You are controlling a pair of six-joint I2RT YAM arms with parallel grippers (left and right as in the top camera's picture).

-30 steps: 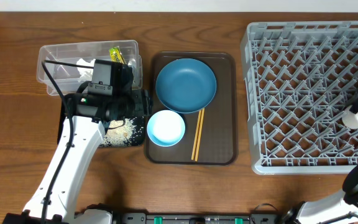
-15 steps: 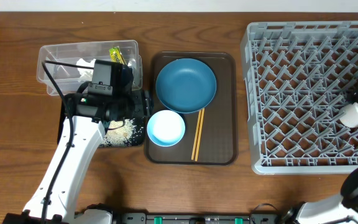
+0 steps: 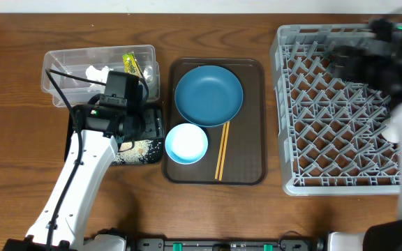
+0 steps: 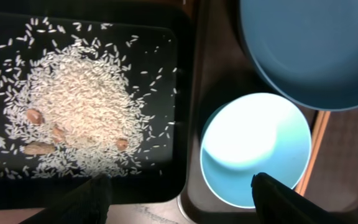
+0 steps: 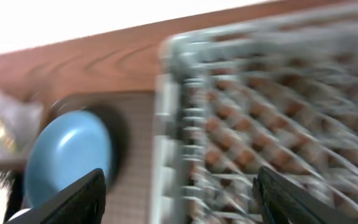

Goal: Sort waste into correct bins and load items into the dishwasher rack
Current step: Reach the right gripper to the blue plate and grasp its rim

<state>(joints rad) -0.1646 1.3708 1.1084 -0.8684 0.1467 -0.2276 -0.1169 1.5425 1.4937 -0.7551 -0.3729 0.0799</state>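
overhead: the right arm (image 3: pixel 368 59) has swung from the rack's (image 3: pixel 326 118) lower right to its upper edge, so a drop there looks finished; the tub (image 3: pixel 65 66) holds tissue (image 3: pixel 93 71) and wrapper (image 3: pixel 130 65), the brown tray (image 3: pixel 250 164) carries plate (image 3: pixel 209 95), bowl (image 3: pixel 185 143) and chopsticks (image 3: pixel 222 150). left wrist: left pincer (image 4: pixel 180 186) wide open, empty, over rice (image 4: pixel 79 106) in the black tray (image 4: pixel 180 124). right wrist: right pincer (image 5: pixel 179 186) gaping, empty, blurred above the rack.

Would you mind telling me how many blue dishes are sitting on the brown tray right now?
2. The dark blue plate lies at the far end of the brown tray; the light blue bowl sits nearer the front, left of the chopsticks. None appears hidden.
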